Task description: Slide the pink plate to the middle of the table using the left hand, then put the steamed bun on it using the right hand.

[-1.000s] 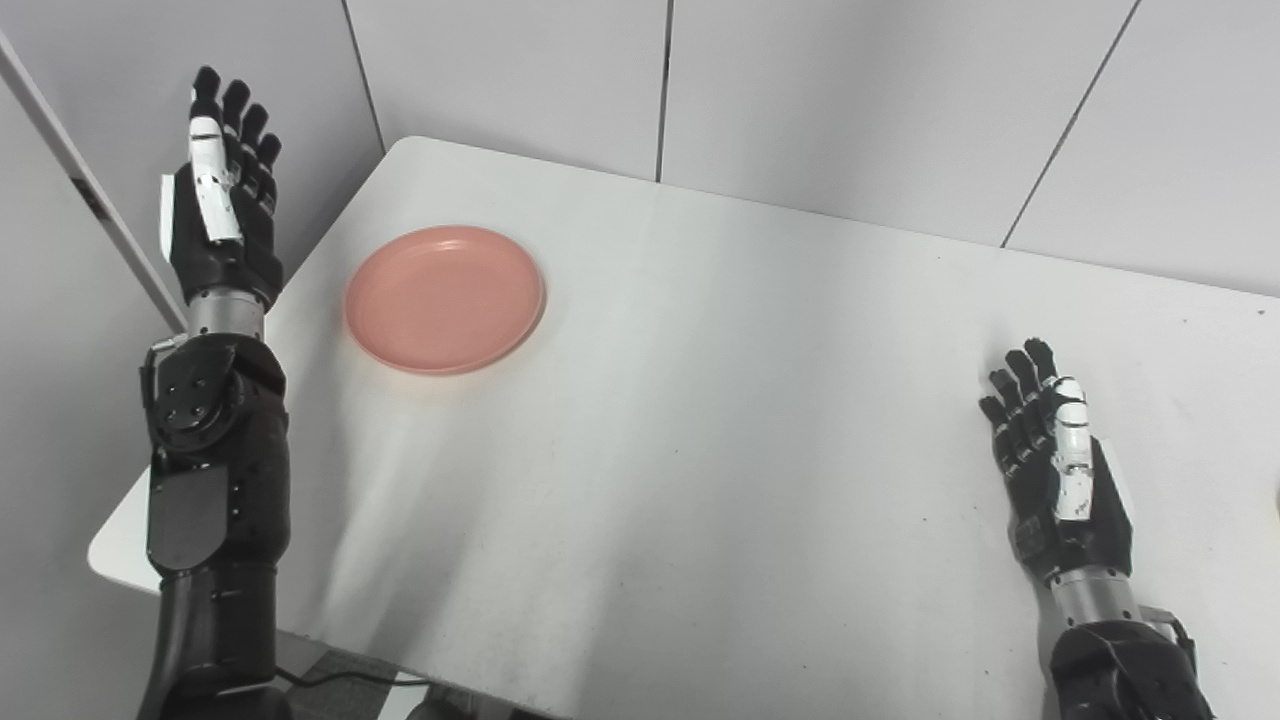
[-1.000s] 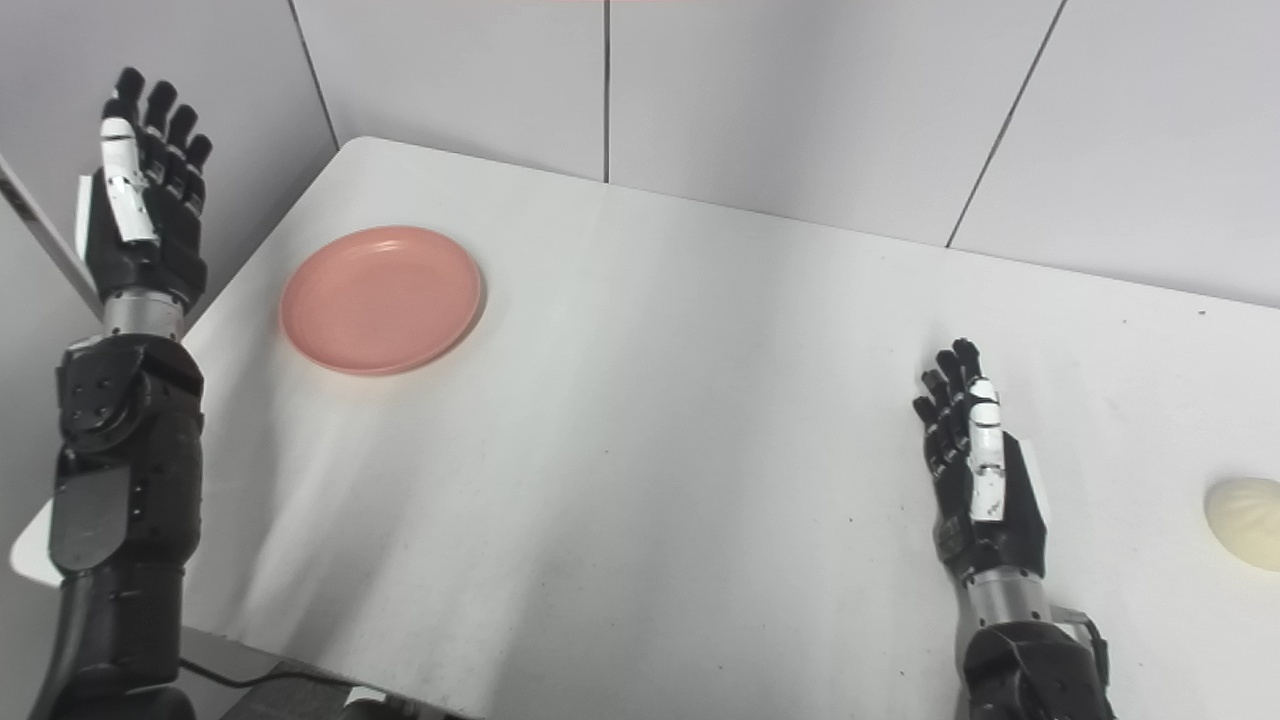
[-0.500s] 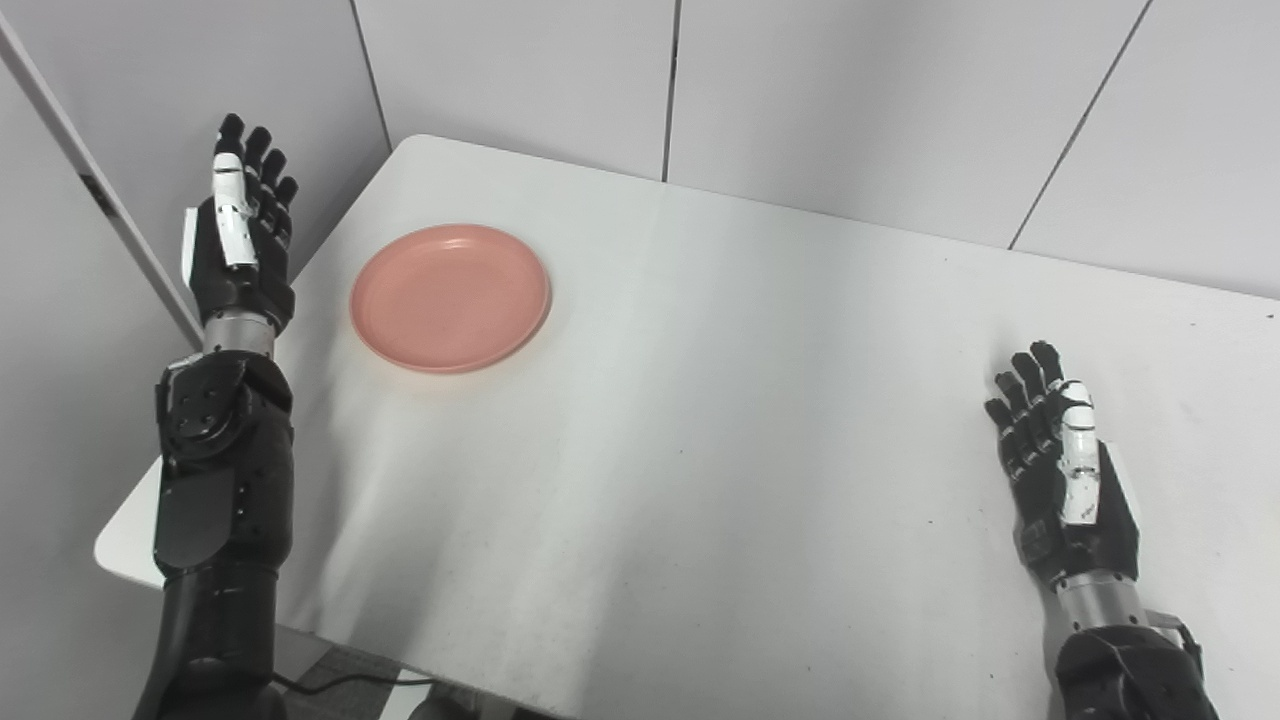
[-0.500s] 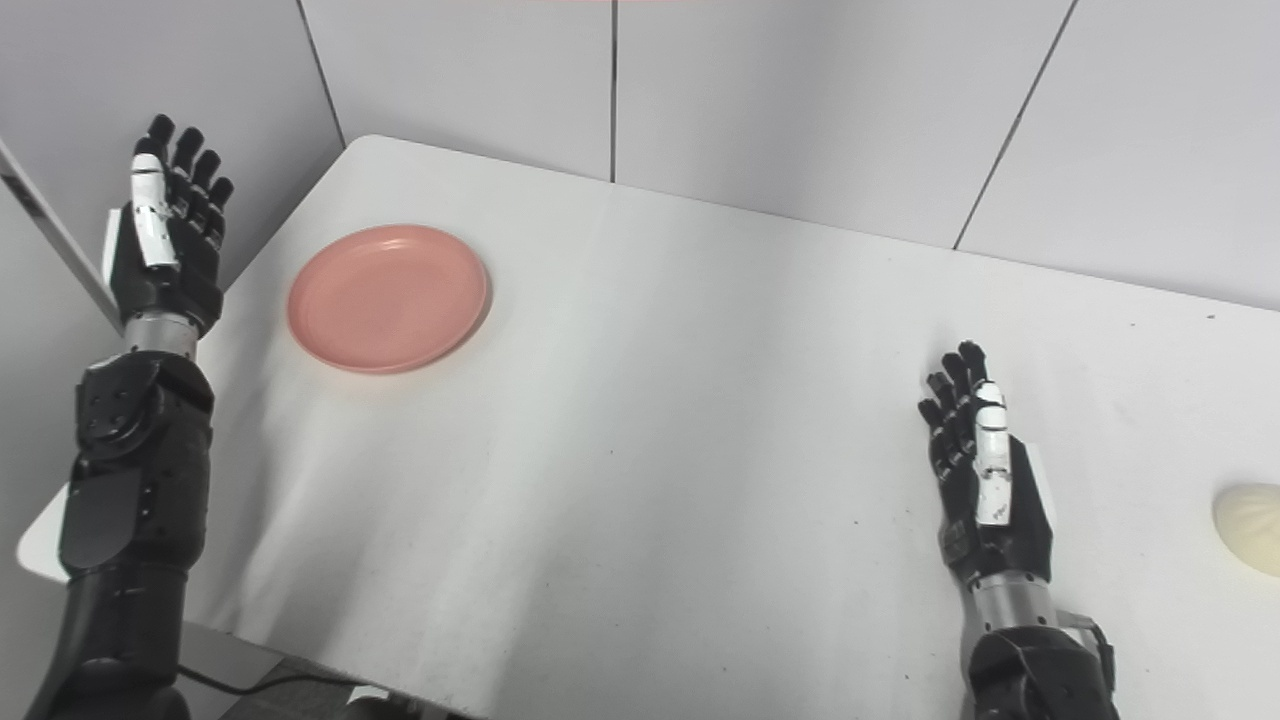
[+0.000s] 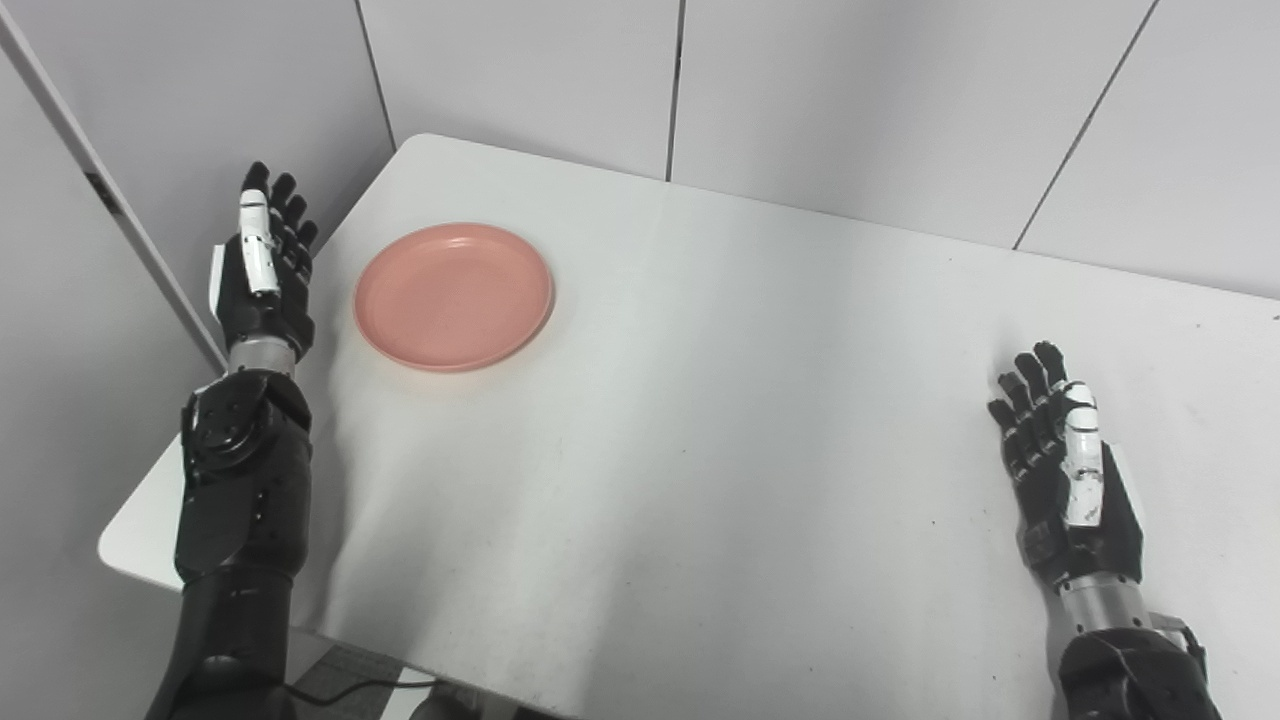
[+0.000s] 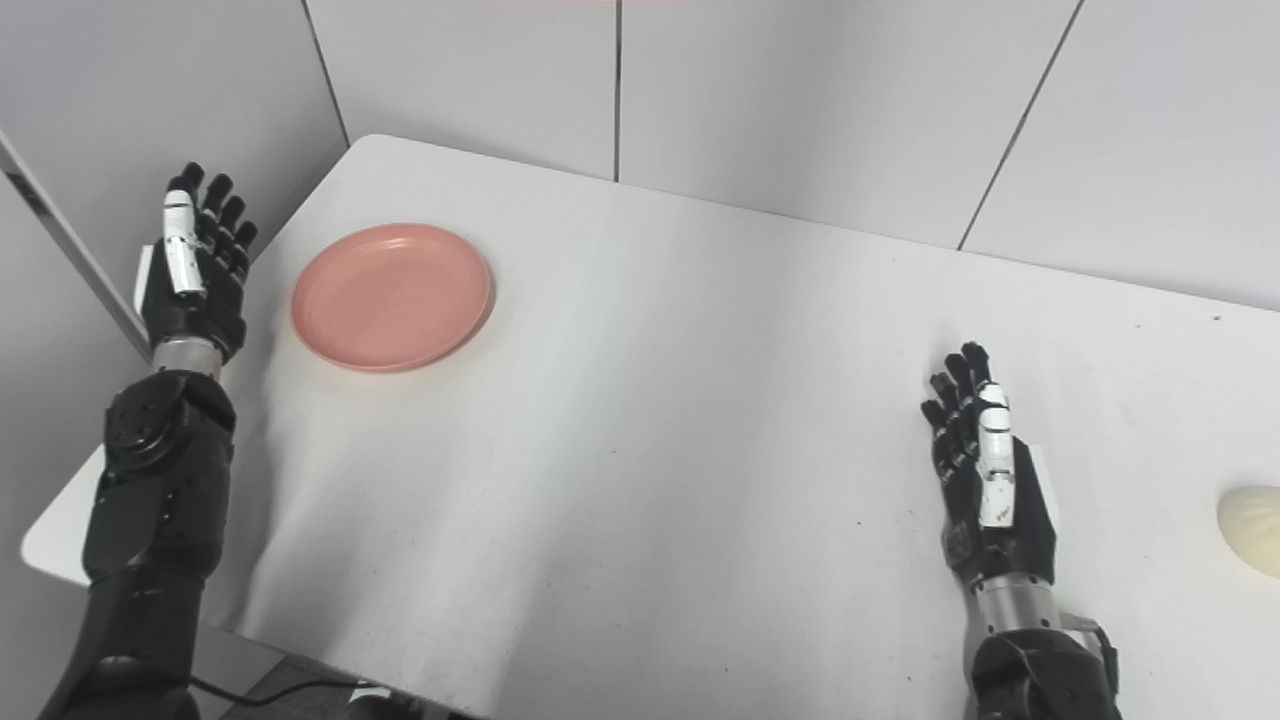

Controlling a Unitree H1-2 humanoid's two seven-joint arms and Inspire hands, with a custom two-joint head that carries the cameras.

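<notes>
A round pink plate (image 5: 453, 295) lies flat near the table's far left corner. My left hand (image 5: 264, 275) stands upright and open just left of it, at the table's left edge, a short gap away from the rim. A pale steamed bun (image 6: 1250, 515) rests at the far right of the table, cut off by the picture's edge and seen only in the right eye view. My right hand (image 5: 1064, 468) is open above the table at the right, fingers straight and pointing away, holding nothing, well left of the bun.
The white table (image 5: 700, 400) spans the picture, with its left corner and front edge in view. Grey wall panels (image 5: 800, 90) stand close behind it and along the left side. A dark cable (image 5: 350, 685) hangs under the front edge.
My left hand has come down and moved right, closer to the plate's left rim. The right hand, plate and bun have stayed put; the camera has shifted slightly.
</notes>
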